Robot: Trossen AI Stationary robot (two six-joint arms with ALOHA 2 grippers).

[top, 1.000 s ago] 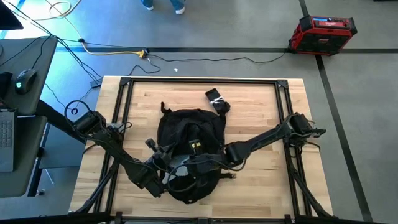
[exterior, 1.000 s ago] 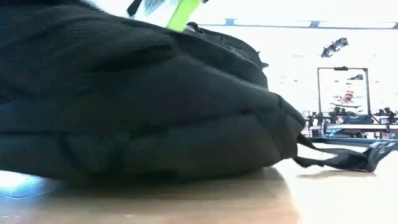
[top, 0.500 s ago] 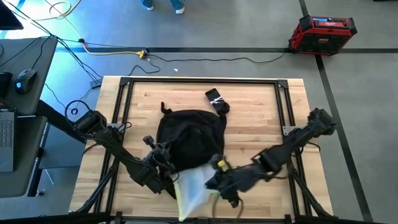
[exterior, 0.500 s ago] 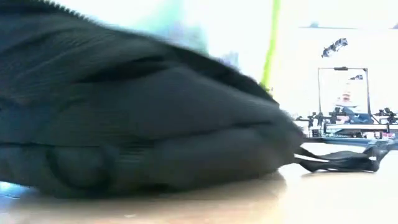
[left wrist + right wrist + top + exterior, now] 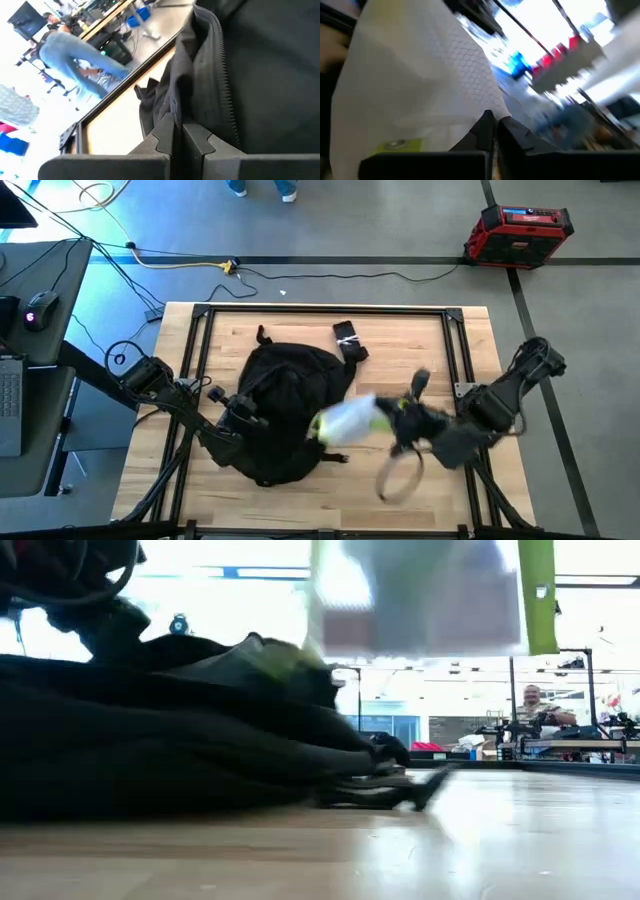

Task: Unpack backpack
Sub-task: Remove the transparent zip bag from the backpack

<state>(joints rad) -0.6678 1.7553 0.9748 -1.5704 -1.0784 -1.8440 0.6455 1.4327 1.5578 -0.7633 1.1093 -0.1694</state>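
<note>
The black backpack [image 5: 285, 415] lies flat on the wooden table, left of centre; in the low view it fills the left side [image 5: 150, 750]. My left gripper [image 5: 238, 412] is at its left side, shut on its fabric [image 5: 178, 137]. A white mesh pouch with green trim [image 5: 345, 423] hangs in the air to the right of the backpack, blurred, and shows high in the low view [image 5: 420, 595]. My right gripper [image 5: 398, 420] is shut on it [image 5: 495, 130]. A thin grey loop [image 5: 400, 475] shows below that gripper. My left gripper pinches a fold of the backpack's black fabric beside the zipper [image 5: 172, 117] between its two fingers. The fingers come nearly level from the table's left. The backpack rests on the table. My right gripper pinches the white mesh pouch at its edge near the green trim [image 5: 465, 127]. The pouch is lifted clear of the table and reaches from the fingers toward the backpack.
A small black object with a light patch [image 5: 348, 338] lies past the backpack's far right corner. Black frame rails [image 5: 460, 360] run around the table top. Bare wood [image 5: 420, 350] lies at the far right. A person [image 5: 535, 705] sits beyond the table.
My right gripper has drawn the white pouch out of the backpack's near end, then swung up and toward the table's right edge with it. My left gripper has gone toward the far left, and the backpack has slid and turned that way with it.
</note>
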